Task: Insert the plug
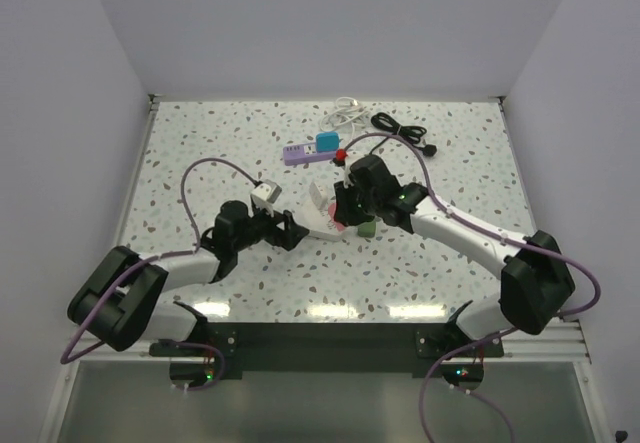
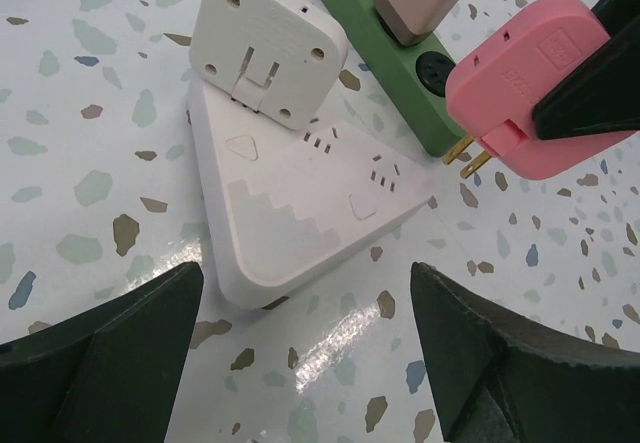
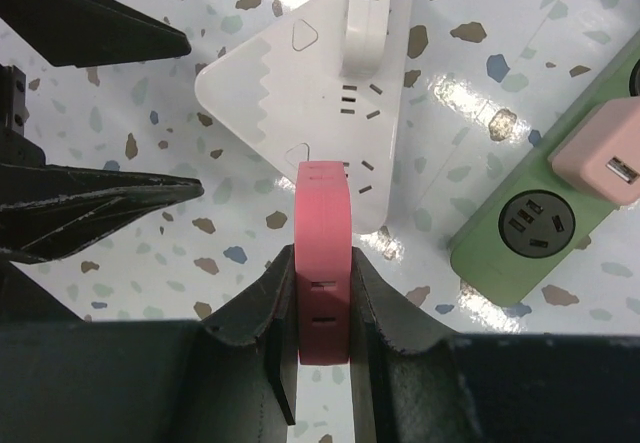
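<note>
My right gripper [image 3: 322, 298] is shut on a pink plug [image 3: 323, 233]. In the left wrist view the pink plug [image 2: 530, 93] hangs in the air with its brass prongs [image 2: 470, 160] bare, just right of the white triangular socket block [image 2: 300, 203]. A white square adapter [image 2: 268, 48] sits on the block's far corner. From above, the plug hovers over the block's [image 3: 280, 83] near edge. My left gripper [image 2: 305, 353] hovers open over the table in front of the block, holding nothing. From the top camera both grippers, left [image 1: 290, 231] and right [image 1: 347, 211], flank the block [image 1: 322, 219].
A green power strip [image 3: 535, 228] with a beige adapter [image 3: 605, 163] lies right of the block. Farther back on the table are a purple strip [image 1: 297, 153], a blue box [image 1: 327, 142], a white cable [image 1: 345, 113] and a black cable [image 1: 400, 128].
</note>
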You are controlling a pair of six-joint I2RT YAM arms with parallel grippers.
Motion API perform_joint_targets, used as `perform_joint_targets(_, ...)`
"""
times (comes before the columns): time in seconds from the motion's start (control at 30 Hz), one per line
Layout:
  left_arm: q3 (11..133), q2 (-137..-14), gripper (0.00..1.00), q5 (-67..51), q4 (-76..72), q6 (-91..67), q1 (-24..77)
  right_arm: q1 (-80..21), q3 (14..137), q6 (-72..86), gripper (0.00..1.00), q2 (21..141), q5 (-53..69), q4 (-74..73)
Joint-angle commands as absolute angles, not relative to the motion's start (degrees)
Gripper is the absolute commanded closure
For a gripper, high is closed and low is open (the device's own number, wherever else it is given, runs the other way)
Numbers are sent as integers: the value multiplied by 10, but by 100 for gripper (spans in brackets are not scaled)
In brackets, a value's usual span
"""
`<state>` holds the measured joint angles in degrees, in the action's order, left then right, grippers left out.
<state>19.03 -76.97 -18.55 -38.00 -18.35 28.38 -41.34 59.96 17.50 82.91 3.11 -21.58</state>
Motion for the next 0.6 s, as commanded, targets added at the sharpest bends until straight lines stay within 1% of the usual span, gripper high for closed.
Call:
perform_joint_targets(0.0,215,-785,11,-178,-397,-166,278,-412,640,160,100,851,33,-203)
perform_joint_targets(0.2,224,-809,12,-187,-403,-161,275,-407,645,154,100,888,42,-197)
perform_joint_targets(0.57,229,-817,12,-197,-403,-152,275,-396,657,141,100,917,49,-201)
